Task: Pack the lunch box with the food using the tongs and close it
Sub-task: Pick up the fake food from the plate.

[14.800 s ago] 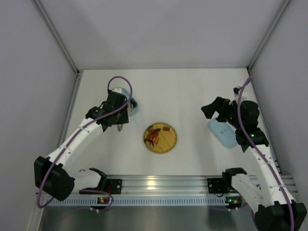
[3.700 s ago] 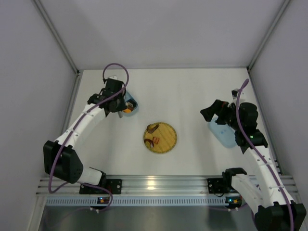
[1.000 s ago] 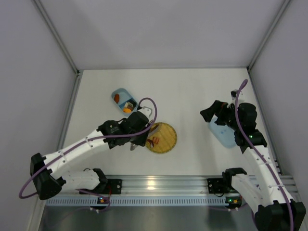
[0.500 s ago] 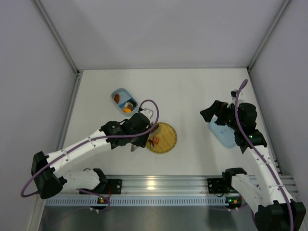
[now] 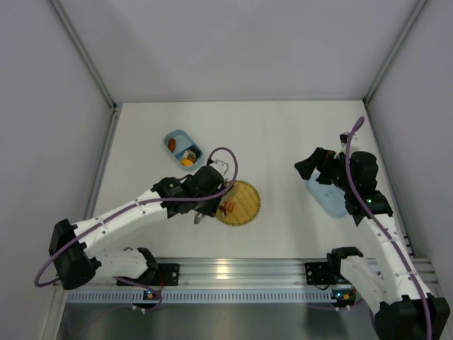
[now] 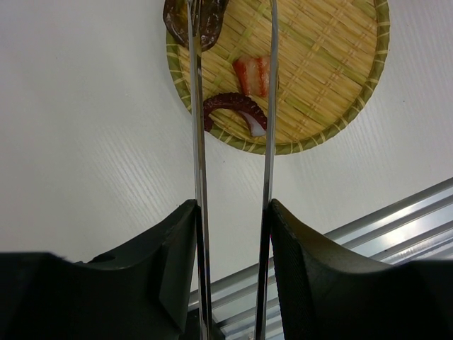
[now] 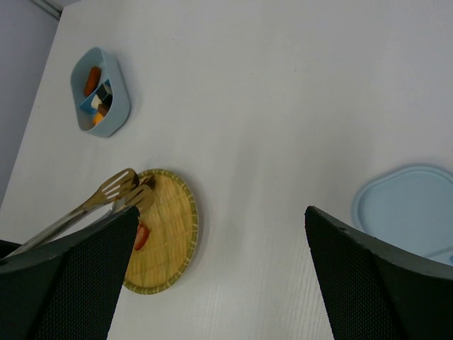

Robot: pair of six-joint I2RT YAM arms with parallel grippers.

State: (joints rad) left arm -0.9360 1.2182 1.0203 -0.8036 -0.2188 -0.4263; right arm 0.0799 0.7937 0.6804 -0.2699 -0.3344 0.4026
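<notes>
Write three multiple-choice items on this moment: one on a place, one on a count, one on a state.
1. Where does the lid lie?
A. far left
B. centre
C. right side

2. How many food pieces show at the plate?
A. one
B. three
C. six

3. The left gripper is:
A. shut on the tongs
B. open and empty
C. shut on the lid

Answers:
1 C: the lid lies flat on the right, by the open right gripper.
2 B: the left wrist view shows a brown piece, a red-and-white piece and a dark red curl.
3 A: both tong arms run between its fingers and out over the plate.
</notes>
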